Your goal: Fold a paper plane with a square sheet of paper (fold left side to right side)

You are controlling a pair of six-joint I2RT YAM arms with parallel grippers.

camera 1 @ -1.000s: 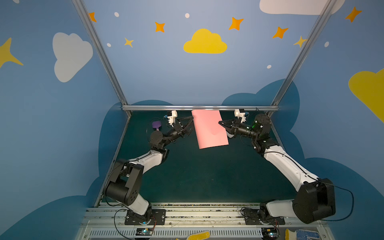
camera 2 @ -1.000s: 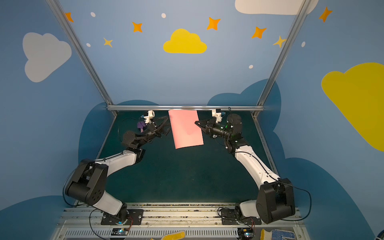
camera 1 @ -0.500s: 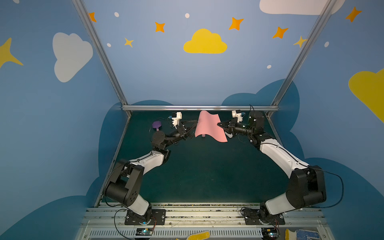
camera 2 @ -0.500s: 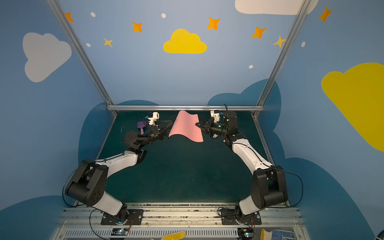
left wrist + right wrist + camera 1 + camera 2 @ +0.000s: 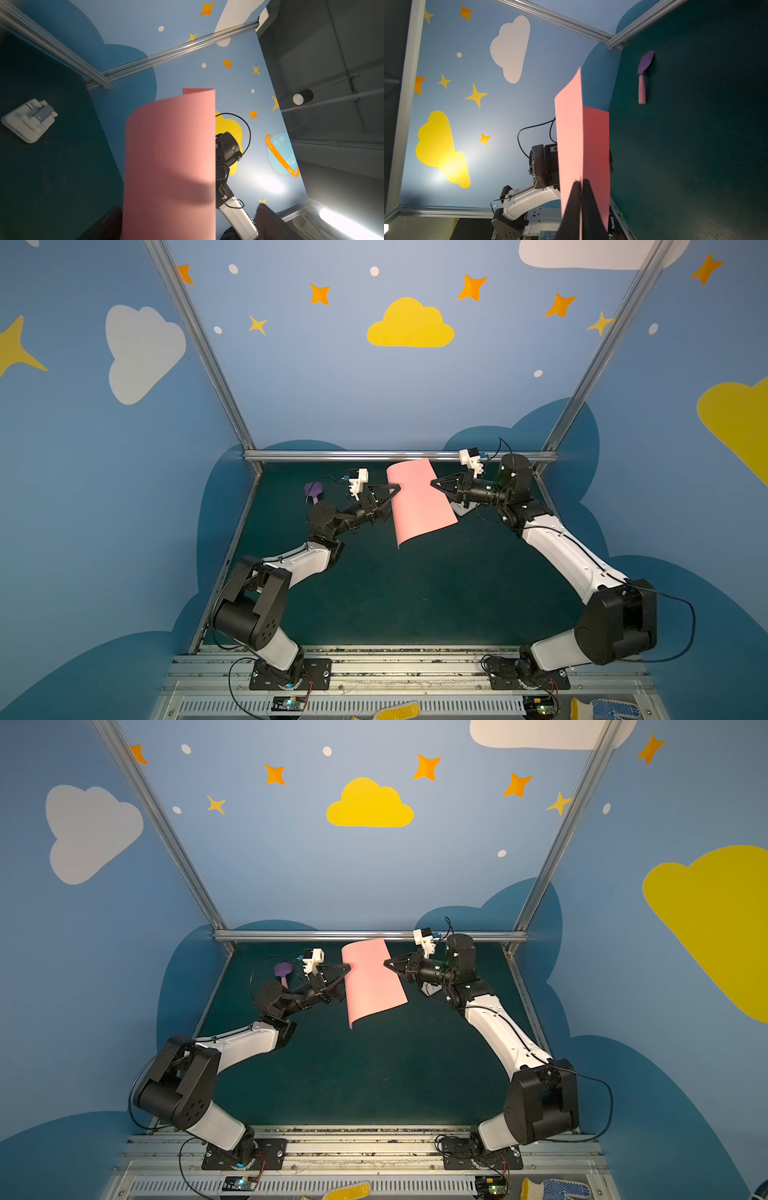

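Spatula (image 5: 312, 490): we see it lying purple on the green bench (image 5: 415, 593), near the far left corner.
Left jaws: wide apart; we find the sheet's left edge standing between them.
Square sheet of paper (image 5: 417, 502): raised off the bench, curling, hanging between both arms.
Right jaws: pinched together on the sheet's right edge.
White block (image 5: 30, 120): we see it resting on the bench near the right arm.
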